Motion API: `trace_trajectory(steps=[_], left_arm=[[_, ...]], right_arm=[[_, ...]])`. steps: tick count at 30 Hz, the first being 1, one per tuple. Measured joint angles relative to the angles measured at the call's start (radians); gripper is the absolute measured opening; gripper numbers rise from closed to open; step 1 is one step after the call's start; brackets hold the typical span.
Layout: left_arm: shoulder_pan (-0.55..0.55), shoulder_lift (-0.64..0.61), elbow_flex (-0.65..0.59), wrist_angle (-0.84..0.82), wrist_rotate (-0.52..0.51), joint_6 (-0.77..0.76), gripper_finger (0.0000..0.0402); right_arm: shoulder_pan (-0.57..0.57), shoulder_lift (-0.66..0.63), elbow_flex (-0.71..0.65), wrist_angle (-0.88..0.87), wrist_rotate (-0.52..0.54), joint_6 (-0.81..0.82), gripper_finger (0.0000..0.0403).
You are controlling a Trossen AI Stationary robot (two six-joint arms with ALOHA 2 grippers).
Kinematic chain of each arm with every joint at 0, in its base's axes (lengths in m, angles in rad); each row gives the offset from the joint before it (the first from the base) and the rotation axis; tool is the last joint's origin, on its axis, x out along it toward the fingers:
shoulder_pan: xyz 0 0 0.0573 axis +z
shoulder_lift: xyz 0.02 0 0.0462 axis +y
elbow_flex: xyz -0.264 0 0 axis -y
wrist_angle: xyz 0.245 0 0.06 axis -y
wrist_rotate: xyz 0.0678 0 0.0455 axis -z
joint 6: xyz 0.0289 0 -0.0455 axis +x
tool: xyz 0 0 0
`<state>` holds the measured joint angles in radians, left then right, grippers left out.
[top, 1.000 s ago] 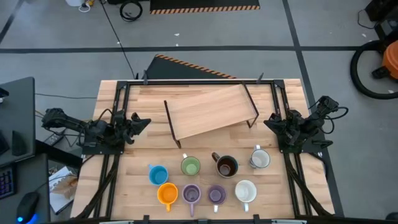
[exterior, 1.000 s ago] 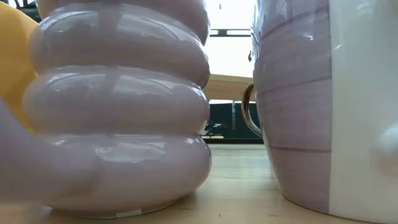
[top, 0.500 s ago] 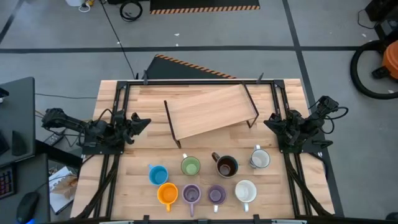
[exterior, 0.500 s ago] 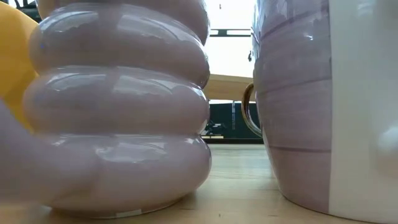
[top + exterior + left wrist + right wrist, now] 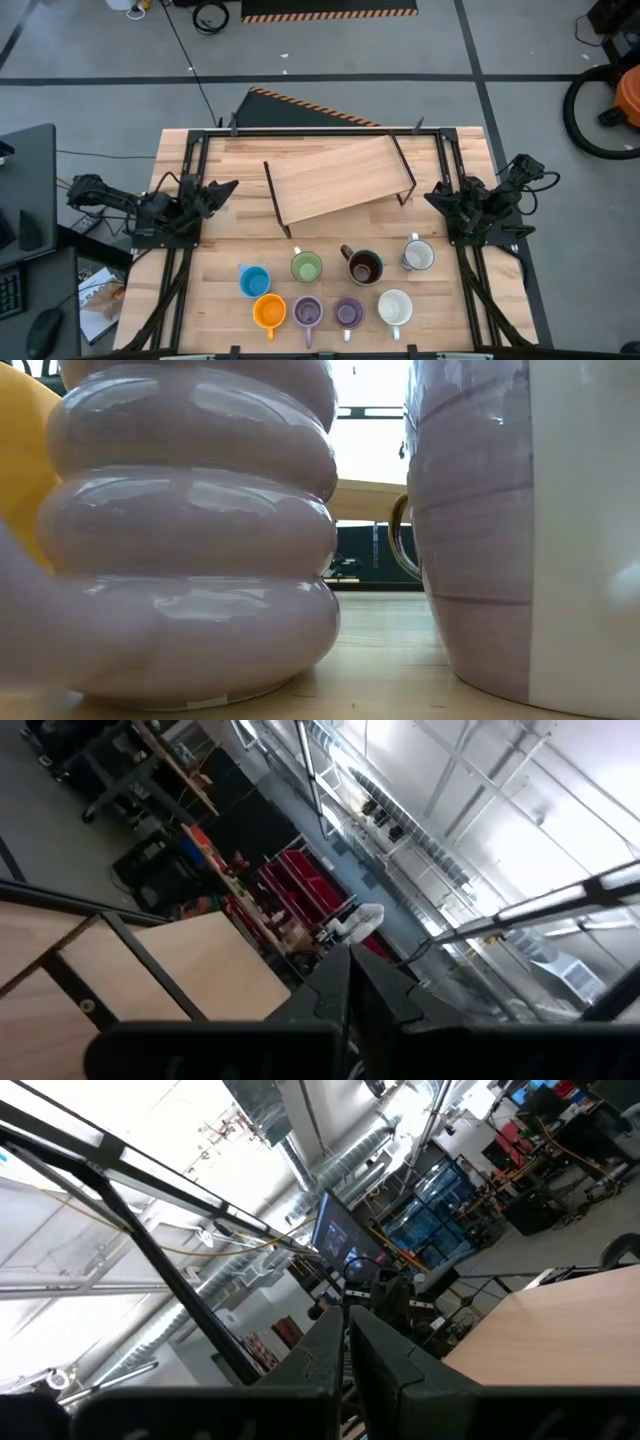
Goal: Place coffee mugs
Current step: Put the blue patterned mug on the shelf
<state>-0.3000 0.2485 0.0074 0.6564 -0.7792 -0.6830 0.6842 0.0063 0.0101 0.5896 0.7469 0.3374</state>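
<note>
Several coffee mugs stand upright in two rows near the table's front edge: blue point(image 5: 254, 280), green point(image 5: 306, 267), dark brown point(image 5: 364, 267) and pale grey-white point(image 5: 418, 256) behind; orange point(image 5: 268, 312), two purple point(image 5: 307, 313) point(image 5: 348, 314) and white point(image 5: 395, 307) in front. The low view is filled by a ribbed purple mug point(image 5: 190, 530), a second purple mug point(image 5: 470, 530) and part of the orange mug. My left gripper point(image 5: 225, 189) waits shut at the table's left edge. My right gripper point(image 5: 432, 197) waits shut at the right edge. Both are raised and far from the mugs.
A low wooden shelf on dark metal legs point(image 5: 340, 178) stands slanted across the middle of the table, behind the mugs. A dark metal frame point(image 5: 320, 130) runs round the table. Bare wood lies between the shelf and the mug rows.
My left gripper has swung a little toward the back at the table's left edge, staying shut. The mugs and my right gripper have kept still.
</note>
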Motion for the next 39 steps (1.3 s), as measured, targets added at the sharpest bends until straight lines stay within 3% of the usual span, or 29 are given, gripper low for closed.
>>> trace_trajectory(steps=[6,16,21,24,31,35,39], left_arm=[[0.000,0.000,0.000,-0.002,-0.049,-0.017,0.0016],[0.000,0.000,0.000,0.090,-0.043,-0.168,0.0016],[-0.001,0.000,0.000,0.293,0.105,0.038,0.0016],[0.000,-0.001,0.006,0.367,0.108,0.083,0.0016],[0.000,0.002,0.104,0.336,0.155,0.196,0.0016],[0.000,0.001,0.139,0.307,0.155,0.188,0.0016],[0.000,0.003,0.186,0.267,0.163,0.165,0.0016]], right_arm=[[0.000,0.000,0.000,0.028,0.078,-0.006,0.0028],[0.000,0.000,0.000,0.291,0.118,-0.265,0.0028],[0.000,0.000,0.000,0.428,0.159,-0.277,0.0028],[0.000,0.000,0.000,0.456,0.160,-0.232,0.0028],[0.000,0.000,0.000,0.437,0.155,-0.107,0.0028],[0.000,0.000,0.000,0.409,0.135,0.088,0.0028],[0.003,0.000,0.024,0.303,0.124,0.096,0.0021]])
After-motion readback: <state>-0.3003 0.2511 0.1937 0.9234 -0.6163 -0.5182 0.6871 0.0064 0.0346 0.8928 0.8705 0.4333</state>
